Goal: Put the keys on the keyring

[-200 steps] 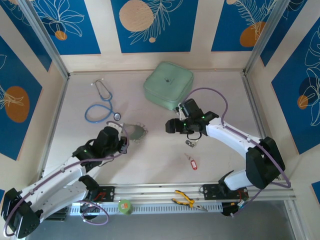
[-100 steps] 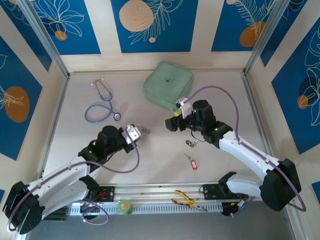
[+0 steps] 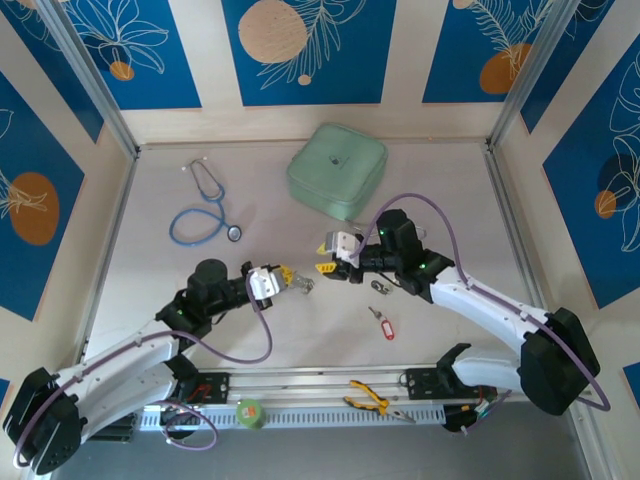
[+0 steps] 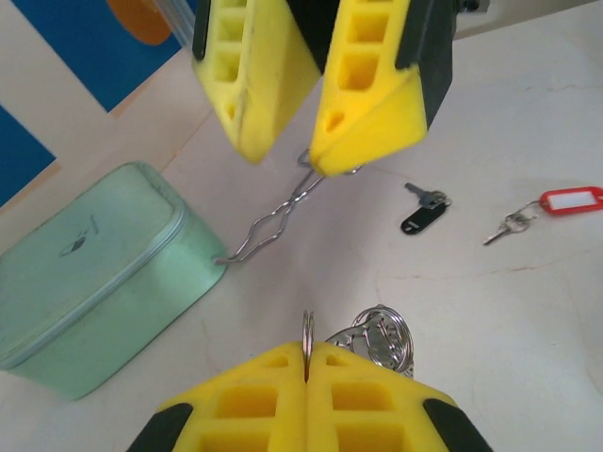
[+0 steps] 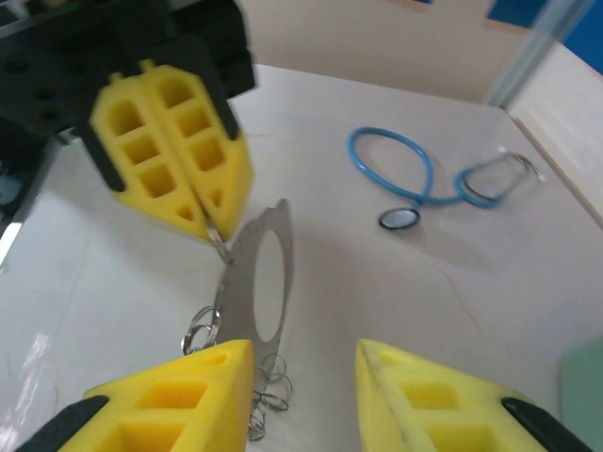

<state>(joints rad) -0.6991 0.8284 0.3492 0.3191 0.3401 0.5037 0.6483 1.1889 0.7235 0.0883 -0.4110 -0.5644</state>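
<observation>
Nearest my bases, on the rail at the front edge of the table (image 3: 300, 335), lie the yellow-handled pliers (image 3: 372, 401) and a small green roll (image 3: 250, 412).

A little farther in, toward my right side, the red-tagged key (image 3: 384, 325) lies flat on the tabletop. Just beyond it are the dark-headed keys (image 3: 380, 287). Both lie loose, apart from each other and well clear of the keyring.

At mid-table my two grippers meet nose to nose. My left gripper (image 3: 290, 279) is clamped tight on the keyring (image 5: 237, 287). It pinches the thin band between its yellow pads, so the loop stands on edge and reaches toward my other arm. Several small rings (image 4: 382, 339) dangle from the loop beside the pinch.

My right gripper (image 5: 303, 363) faces it with the fingers parted and nothing between them. The free end of the loop comes just in front of that gap, closer to the finger on the left of the right wrist view. In the left wrist view a bent wire piece (image 4: 273, 226) shows behind the tip of one right finger, but it lies on the table by the green case.

Farther back on my left lies the blue-tubed stethoscope (image 3: 205, 215). Beyond the middle, near the back wall, sits a pale green zipped case (image 3: 337, 170).
</observation>
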